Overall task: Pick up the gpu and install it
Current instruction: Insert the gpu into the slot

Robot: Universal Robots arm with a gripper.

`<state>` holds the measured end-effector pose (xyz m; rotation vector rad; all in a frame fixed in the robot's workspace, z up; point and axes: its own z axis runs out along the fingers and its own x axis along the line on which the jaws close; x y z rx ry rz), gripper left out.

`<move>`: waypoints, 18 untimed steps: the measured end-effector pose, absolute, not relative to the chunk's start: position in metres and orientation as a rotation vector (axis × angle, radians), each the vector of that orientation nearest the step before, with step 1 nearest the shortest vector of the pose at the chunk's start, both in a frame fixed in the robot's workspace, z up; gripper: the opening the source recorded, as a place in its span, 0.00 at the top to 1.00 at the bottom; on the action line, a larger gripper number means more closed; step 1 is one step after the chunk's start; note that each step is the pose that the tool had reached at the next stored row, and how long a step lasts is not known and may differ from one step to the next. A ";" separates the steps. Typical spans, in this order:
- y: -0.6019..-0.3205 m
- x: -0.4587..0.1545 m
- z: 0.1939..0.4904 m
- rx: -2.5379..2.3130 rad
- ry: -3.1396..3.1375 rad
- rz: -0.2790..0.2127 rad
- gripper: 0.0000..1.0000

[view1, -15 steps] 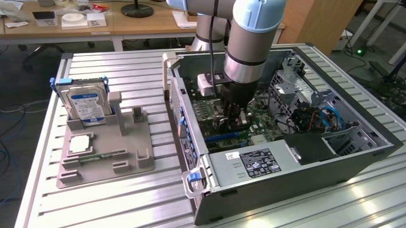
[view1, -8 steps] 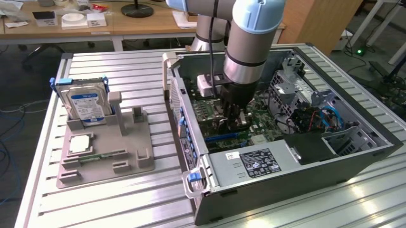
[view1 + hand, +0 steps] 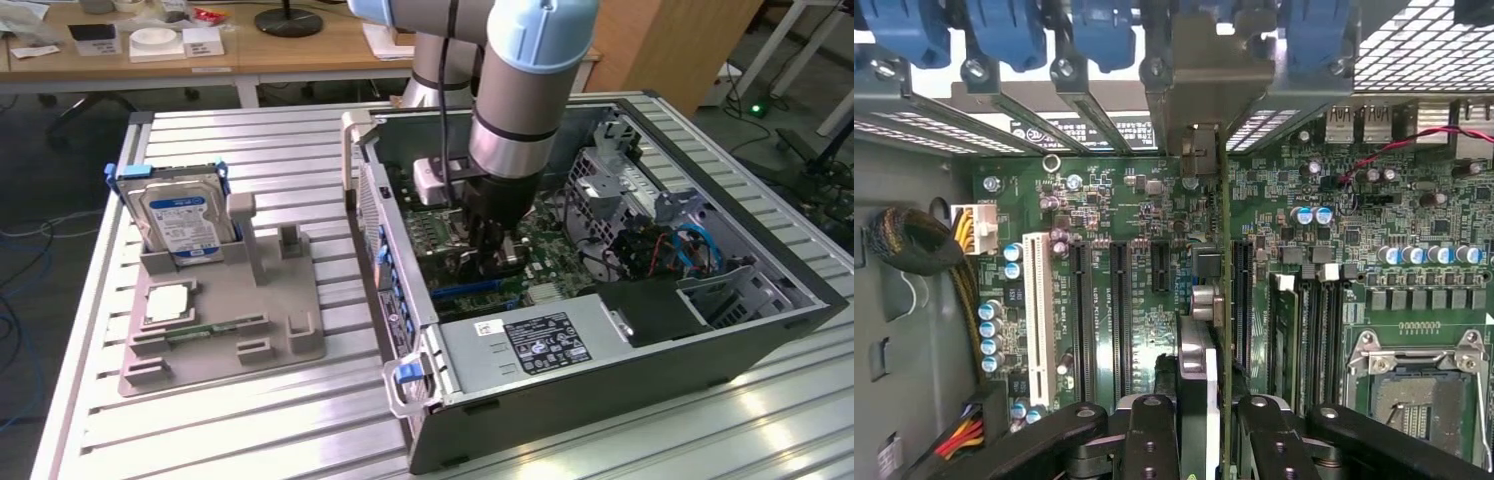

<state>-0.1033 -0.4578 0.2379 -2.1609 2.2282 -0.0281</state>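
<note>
The gpu is a thin dark card seen edge-on, with a grey metal bracket at its far end. My gripper is shut on it, one black finger on each side. The card stands upright over the green motherboard, between the black expansion slots and close beside one slot. Its bracket reaches the row of rear slot openings. Whether the card's edge sits in a slot is hidden. In the exterior view my gripper is low inside the open computer case.
A white slot, memory slots and an empty CPU socket lie around the card. Blue clips line the case's rear. Outside the case, a grey holder carries a hard drive and a memory stick.
</note>
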 end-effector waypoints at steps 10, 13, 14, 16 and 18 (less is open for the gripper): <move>-0.458 -0.103 0.236 -2.151 2.238 -0.027 0.72; -0.457 -0.103 0.235 -2.146 2.245 -0.027 0.72; -0.457 -0.104 0.235 -2.144 2.246 -0.027 0.72; -0.457 -0.104 0.235 -2.142 2.248 -0.026 0.72; -0.457 -0.104 0.234 -2.141 2.250 -0.026 0.72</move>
